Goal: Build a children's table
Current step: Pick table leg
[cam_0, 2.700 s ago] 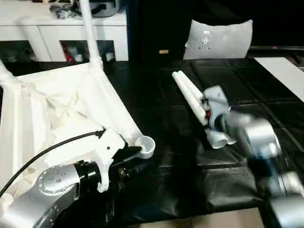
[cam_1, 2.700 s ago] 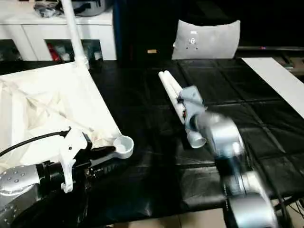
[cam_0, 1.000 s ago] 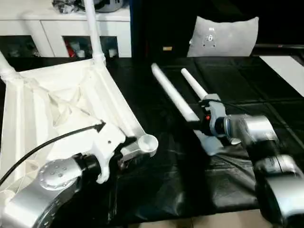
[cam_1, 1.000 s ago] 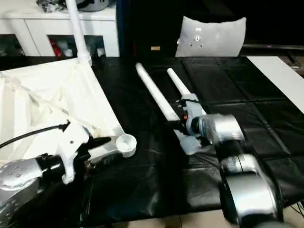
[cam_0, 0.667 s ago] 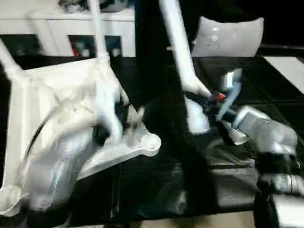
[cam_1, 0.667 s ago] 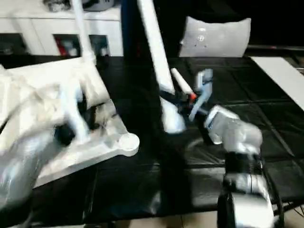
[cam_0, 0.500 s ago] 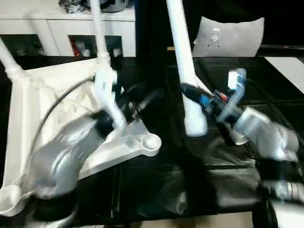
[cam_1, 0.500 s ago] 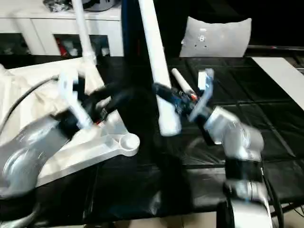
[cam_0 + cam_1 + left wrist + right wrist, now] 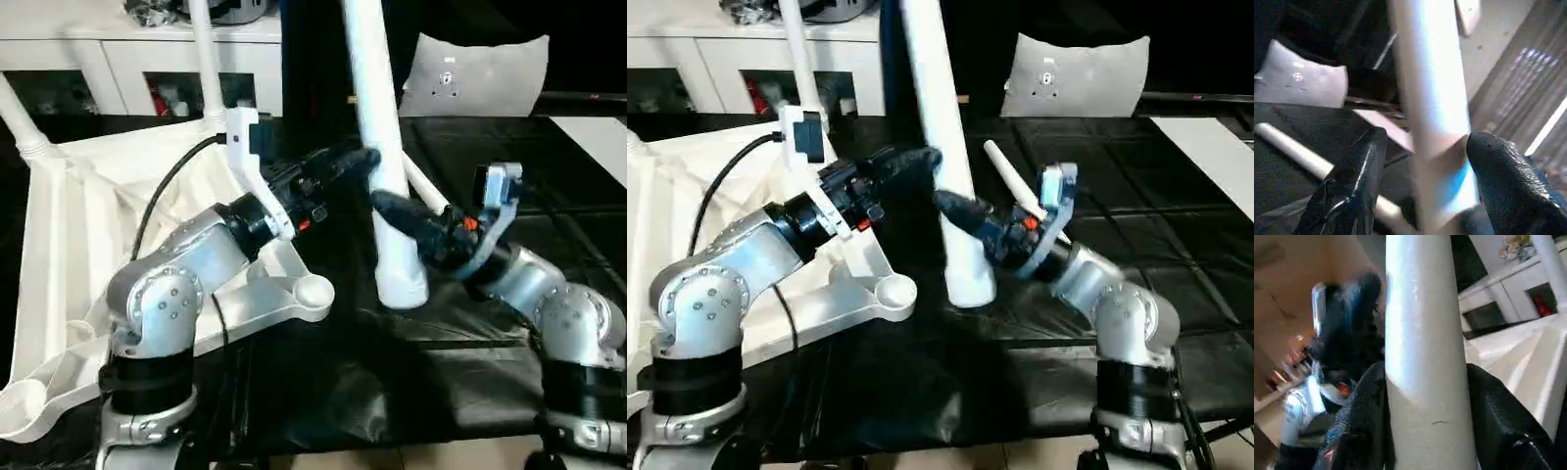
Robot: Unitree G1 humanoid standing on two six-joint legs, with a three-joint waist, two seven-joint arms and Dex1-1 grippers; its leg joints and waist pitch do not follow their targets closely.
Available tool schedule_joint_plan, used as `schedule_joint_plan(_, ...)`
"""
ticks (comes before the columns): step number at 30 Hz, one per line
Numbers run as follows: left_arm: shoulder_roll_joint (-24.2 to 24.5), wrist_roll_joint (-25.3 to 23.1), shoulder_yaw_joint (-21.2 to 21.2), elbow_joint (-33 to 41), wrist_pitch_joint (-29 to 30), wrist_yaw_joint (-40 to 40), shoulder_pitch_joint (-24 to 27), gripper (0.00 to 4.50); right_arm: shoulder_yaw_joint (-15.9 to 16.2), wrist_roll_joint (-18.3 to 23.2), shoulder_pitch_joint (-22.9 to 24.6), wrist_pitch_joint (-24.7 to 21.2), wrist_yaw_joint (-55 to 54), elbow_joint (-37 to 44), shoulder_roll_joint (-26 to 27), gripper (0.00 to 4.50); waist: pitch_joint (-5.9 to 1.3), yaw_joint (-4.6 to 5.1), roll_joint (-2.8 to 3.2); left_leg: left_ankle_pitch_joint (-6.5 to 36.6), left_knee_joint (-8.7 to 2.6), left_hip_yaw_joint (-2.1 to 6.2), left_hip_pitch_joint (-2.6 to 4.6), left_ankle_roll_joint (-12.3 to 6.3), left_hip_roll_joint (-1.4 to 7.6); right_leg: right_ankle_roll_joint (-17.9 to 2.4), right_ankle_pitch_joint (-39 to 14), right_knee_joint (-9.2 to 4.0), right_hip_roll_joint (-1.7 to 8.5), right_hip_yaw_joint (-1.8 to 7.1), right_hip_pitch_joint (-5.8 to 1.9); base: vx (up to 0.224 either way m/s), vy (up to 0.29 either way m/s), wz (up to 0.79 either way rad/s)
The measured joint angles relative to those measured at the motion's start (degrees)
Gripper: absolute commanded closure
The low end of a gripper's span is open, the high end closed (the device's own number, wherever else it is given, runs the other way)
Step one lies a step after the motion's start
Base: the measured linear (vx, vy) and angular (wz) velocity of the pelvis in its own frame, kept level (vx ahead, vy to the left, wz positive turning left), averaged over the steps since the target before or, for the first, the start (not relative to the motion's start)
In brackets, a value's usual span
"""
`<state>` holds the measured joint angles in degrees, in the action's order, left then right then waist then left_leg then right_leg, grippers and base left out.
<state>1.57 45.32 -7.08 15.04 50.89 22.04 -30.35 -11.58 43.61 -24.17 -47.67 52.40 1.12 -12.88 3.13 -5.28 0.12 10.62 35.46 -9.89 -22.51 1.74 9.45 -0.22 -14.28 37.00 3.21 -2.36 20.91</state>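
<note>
Covering the work surface nearest the robot is a black quilted mat (image 9: pixel 490 157), shiny and creased. On its left lies the upturned white plastic top (image 9: pixel 78 225), its underside ribbed, with a round empty socket (image 9: pixel 313 291) at the near corner and two slim legs (image 9: pixel 203 49) standing in the far corners. At the centre, both grippers hold a smooth, tapered white tube leg (image 9: pixel 377 147) nearly upright, its wide end just above the mat. The right gripper (image 9: pixel 392 208) pinches it low down; the left gripper (image 9: pixel 364 160) closes around it slightly higher. Another leg (image 9: pixel 1009 178) lies on the mat behind. Farther back sit a grey cushion (image 9: pixel 477 76) and a white cabinet (image 9: pixel 118 59) with open shelves.
</note>
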Motion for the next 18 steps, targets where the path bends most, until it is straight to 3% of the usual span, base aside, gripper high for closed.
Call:
schedule_joint_plan(8,2.57,-4.18,2.48,1.76,-1.48,0.11,2.73,1.06,6.13,-9.34,1.71,8.61,-5.33,3.85,1.58,2.65,0.04,0.1,0.07,-0.03,-0.25,0.0,0.01,0.05,-0.01,0.05,-0.03,-0.11,0.0,0.0,0.06,0.0,0.0,0.0)
schedule_joint_plan(9,2.51,-4.89,2.81,1.77,-2.08,0.02,2.93,1.41,6.71,-10.28,1.7,9.59,-5.9,3.97,1.71,2.65,0.04,0.08,0.07,-0.03,-0.27,0.0,0.0,0.05,-0.01,0.05,-0.03,-0.13,0.0,-0.01,0.05,0.0,0.0,0.0)
schedule_joint_plan(11,1.68,-7.96,3.81,1.82,-5.09,-2.0,3.08,1.76,9.74,-15.33,1.84,14.79,-8.34,4.43,2.15,2.65,0.04,0.1,0.06,-0.04,-0.31,0.0,-0.03,0.06,-0.02,0.09,0.0,-0.24,0.0,0.0,0.05,0.0,0.0,0.0)
schedule_joint_plan(12,0.92,-8.61,3.63,1.76,-5.93,-3.33,3.08,1.44,10.32,-16.7,1.92,16.66,-8.99,4.53,2.64,2.65,0.04,0.16,0.06,-0.04,-0.34,0.0,-0.05,0.06,-0.03,0.1,0.01,-0.28,0.0,0.0,0.05,0.0,0.0,0.0)
schedule_joint_plan(14,-2.31,-9.49,2.37,1.64,-8.69,-6.95,2.98,1.55,11.71,-19.96,2.07,20.78,-12.03,4.39,4.21,2.65,0.05,0.25,0.06,-0.04,-0.42,-0.01,-0.06,0.06,-0.03,0.12,0.02,-0.38,0.0,0.0,0.05,0.0,0.0,0.0)
schedule_joint_plan(15,-2.83,-9.88,2.4,1.64,-9.54,-8.02,2.89,2.2,12.47,-21.31,2.23,22.38,-12.77,4.24,4.6,2.65,0.04,0.2,0.06,-0.04,-0.47,-0.01,-0.06,0.07,-0.04,0.12,0.02,-0.42,0.0,-0.01,0.04,0.0,0.0,0.0)
schedule_joint_plan(18,-4.13,-11.24,2.9,1.59,-10.81,-10.5,3.23,1.9,14.84,-25.51,3.08,28.37,-14.65,3.01,5.49,2.65,0.04,0.23,0.06,-0.05,-0.63,-0.01,-0.06,0.08,-0.04,0.13,0.03,-0.54,-0.01,-0.04,0.06,0.0,0.0,0.0)
